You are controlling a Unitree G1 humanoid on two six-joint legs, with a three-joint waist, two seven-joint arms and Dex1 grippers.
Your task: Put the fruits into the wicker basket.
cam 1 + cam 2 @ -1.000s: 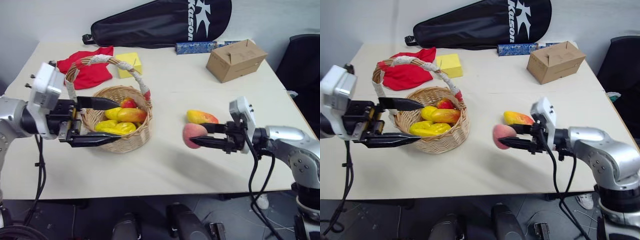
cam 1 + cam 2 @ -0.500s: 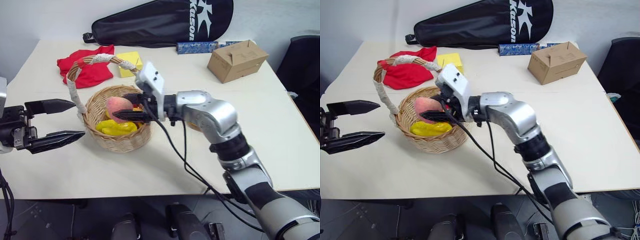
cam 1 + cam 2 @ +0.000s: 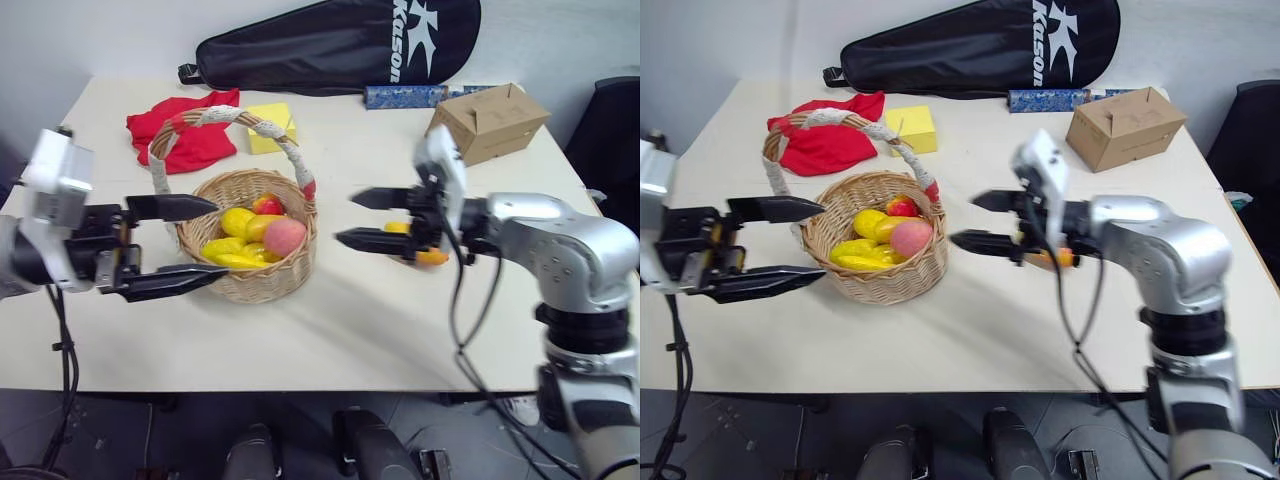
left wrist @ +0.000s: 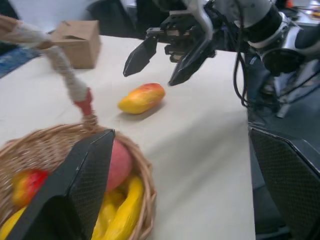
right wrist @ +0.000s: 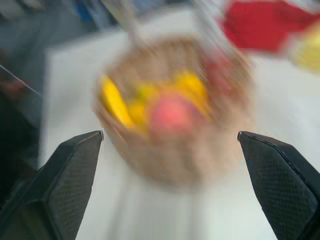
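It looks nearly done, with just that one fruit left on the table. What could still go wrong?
The last mango lies on the table right behind the open right gripper; a clumsy approach could nudge it so it rolls away. The wicker basket is already piled with fruit, the peach sitting near the rim, so another drop might knock one out. The arched handle spans the basket and could catch the arm on the way in.
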